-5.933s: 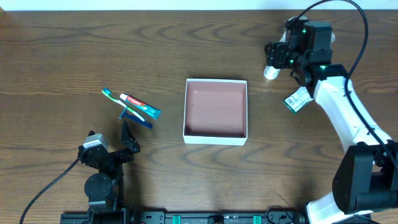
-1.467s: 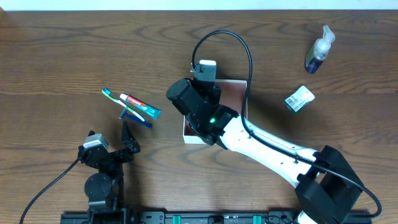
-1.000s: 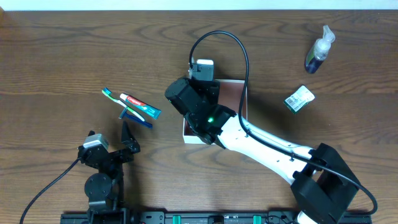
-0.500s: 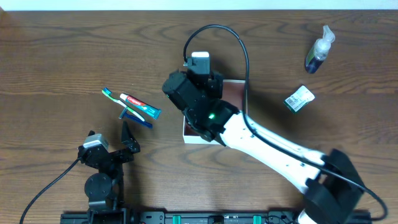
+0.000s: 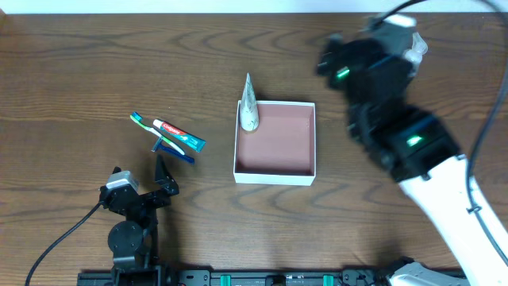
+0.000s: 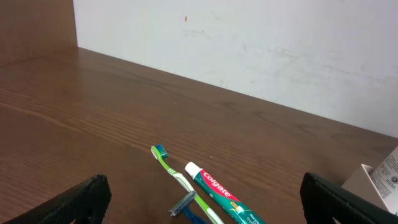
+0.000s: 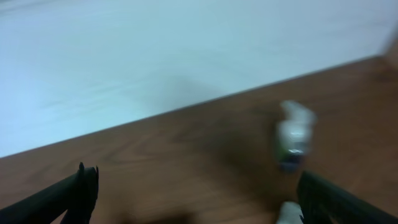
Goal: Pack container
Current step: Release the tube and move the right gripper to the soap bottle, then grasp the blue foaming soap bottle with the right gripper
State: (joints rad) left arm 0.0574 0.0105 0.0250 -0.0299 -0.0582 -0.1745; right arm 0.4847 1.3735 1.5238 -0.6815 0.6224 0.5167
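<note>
The container is a shallow square box with white walls and a pink-brown inside, at the table's middle. A white tube lies tilted across its far left corner, its tip over the rim. A toothbrush, a toothpaste and a blue razor lie left of the container. They also show in the left wrist view: toothbrush, toothpaste, razor. My left gripper is open and empty, low near them. My right gripper, blurred, is open and empty at the far right.
A spray bottle stands ahead of the right gripper, blurred; in the overhead view only its top peeks past the arm. The container's corner shows at the right edge of the left wrist view. A white wall runs along the table's far edge.
My right arm has swung from over the container's left side to the far right. It left the white tube leaning on the container's far left corner. The left arm has not moved.
</note>
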